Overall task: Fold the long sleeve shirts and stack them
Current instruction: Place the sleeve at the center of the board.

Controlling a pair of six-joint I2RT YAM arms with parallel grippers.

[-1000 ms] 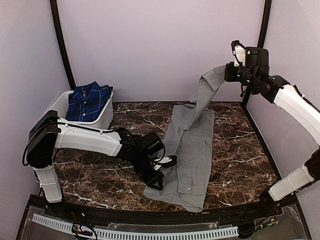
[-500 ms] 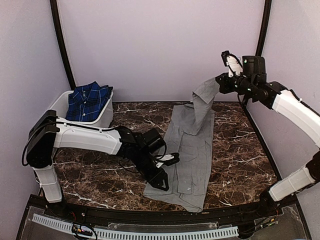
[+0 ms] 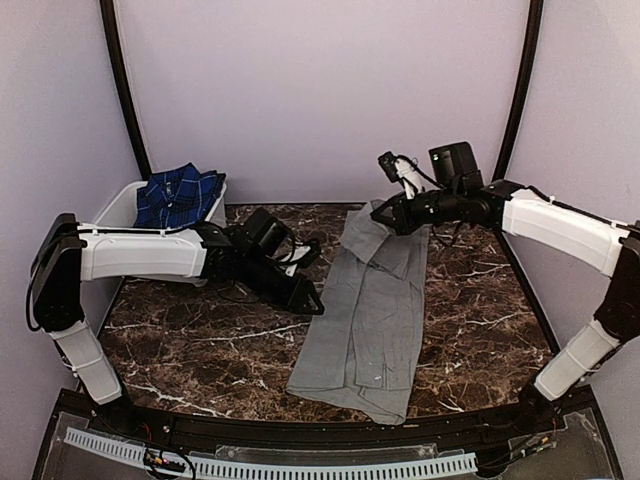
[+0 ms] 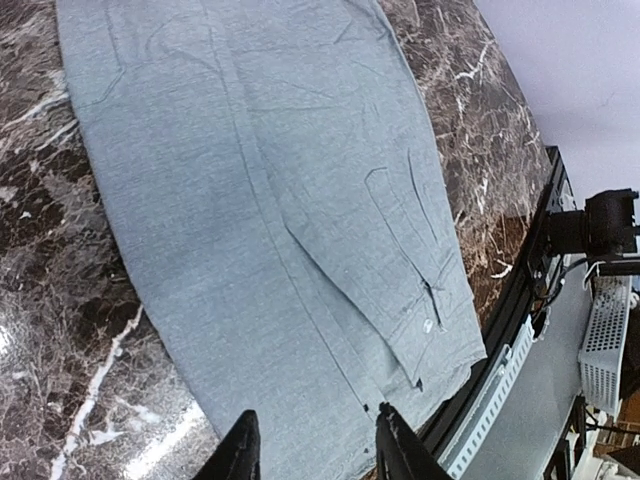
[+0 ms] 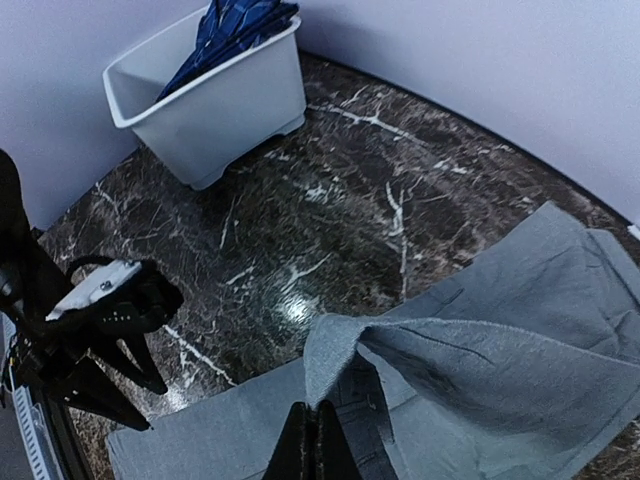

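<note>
Grey shirt [image 3: 372, 320] lies flat on the table [image 3: 200, 350], just right of centre, with its collar end toward 12 o'clock and its hem toward 6 o'clock. Two changes have occurred within the last second. First, the right fingers [image 5: 315, 445], clamped together on a fold of one sleeve [image 3: 392, 232], have come down from a raised position at 2 o'clock and moved inward, so the sleeve now droops over the upper body of the garment near 12 o'clock. Second, the left fingers [image 4: 242, 455] have let go of the side edge near 6 o'clock, stand apart holding nothing, and have moved up toward 12 o'clock. Assessment: the sleeve fold-in is under way but not yet laid down, and the body folds and stacking remain. The cloth is plain mid-grey and lightly creased. The other sleeve already lies lengthwise on the body, its cuff [image 4: 425, 310] with a pale button near the hem. The plaid shirt [image 3: 178, 195] sits bunched in the white tub [image 3: 110, 210] at 10 o'clock.
</note>
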